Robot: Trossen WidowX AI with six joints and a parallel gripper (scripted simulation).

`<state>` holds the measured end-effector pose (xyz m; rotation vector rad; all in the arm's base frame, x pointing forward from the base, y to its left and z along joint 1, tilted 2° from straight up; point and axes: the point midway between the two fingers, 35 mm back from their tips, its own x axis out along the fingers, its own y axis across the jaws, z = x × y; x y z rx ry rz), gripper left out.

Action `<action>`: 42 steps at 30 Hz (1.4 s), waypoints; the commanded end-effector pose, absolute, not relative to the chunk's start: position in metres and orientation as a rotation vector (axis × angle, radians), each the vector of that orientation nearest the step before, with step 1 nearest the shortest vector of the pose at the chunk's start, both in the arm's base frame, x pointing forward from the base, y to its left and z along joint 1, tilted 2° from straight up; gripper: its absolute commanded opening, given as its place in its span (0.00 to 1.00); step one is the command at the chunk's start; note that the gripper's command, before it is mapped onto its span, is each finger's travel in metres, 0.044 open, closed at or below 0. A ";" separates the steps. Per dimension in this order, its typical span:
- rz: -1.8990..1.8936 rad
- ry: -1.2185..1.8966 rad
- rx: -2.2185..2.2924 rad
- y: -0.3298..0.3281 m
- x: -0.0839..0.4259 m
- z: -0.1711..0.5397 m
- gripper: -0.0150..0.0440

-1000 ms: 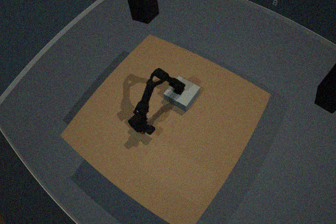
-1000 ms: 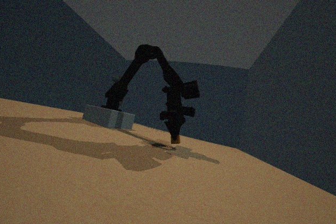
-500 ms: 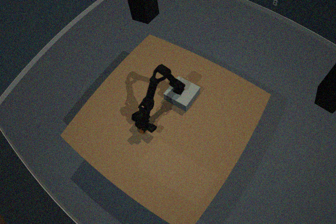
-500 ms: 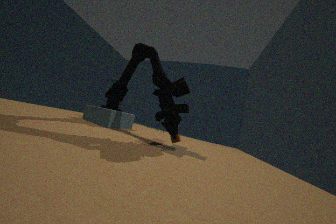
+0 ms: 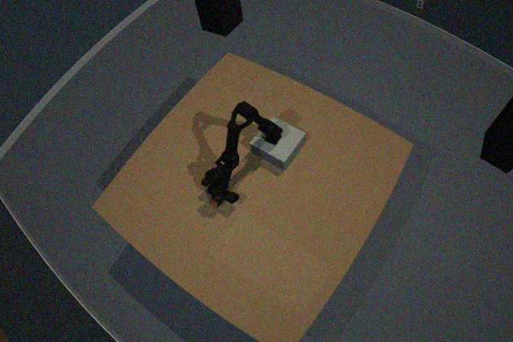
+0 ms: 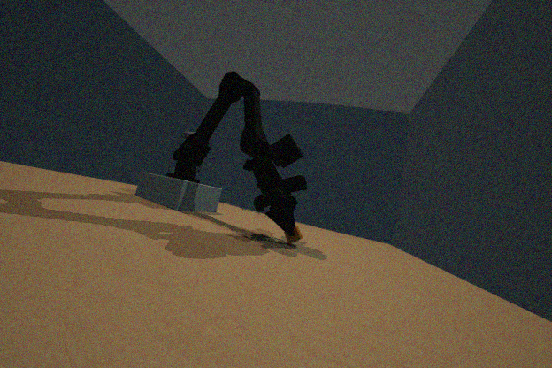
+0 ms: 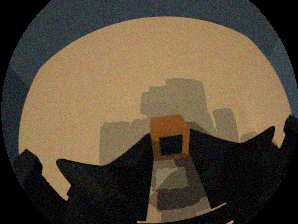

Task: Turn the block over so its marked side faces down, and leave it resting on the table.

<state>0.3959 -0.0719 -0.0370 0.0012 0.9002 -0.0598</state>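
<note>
The orange block (image 5: 214, 203) (image 6: 296, 233) (image 7: 169, 123) is held between the fingertips of my gripper (image 5: 215, 199) (image 6: 289, 231) (image 7: 168, 135), which is shut on it. In the wrist view a dark square framed in orange, the marked side (image 7: 171, 145), faces back toward the wrist camera. In the exterior view the gripper slants down and the block is tilted, its lowest corner at or just above the table (image 5: 296, 247) (image 6: 265, 310) (image 7: 90, 85). Whether it touches I cannot tell. The fingers hide the block's flanks.
The arm's base stands on a pale grey slab (image 5: 289, 150) (image 6: 159, 189), behind the gripper. Dark shadows of the arm fall around the block. Dark pillars (image 5: 219, 16) (image 5: 506, 136) stand beyond the table's edges.
</note>
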 end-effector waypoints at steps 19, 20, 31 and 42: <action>-0.056 0.585 -0.005 -0.071 0.386 -0.051 0.25; -0.056 0.571 -0.006 -0.071 0.385 -0.051 0.25; -0.055 0.511 -0.010 -0.070 0.381 -0.046 0.25; -0.055 0.511 -0.010 -0.070 0.381 -0.046 0.30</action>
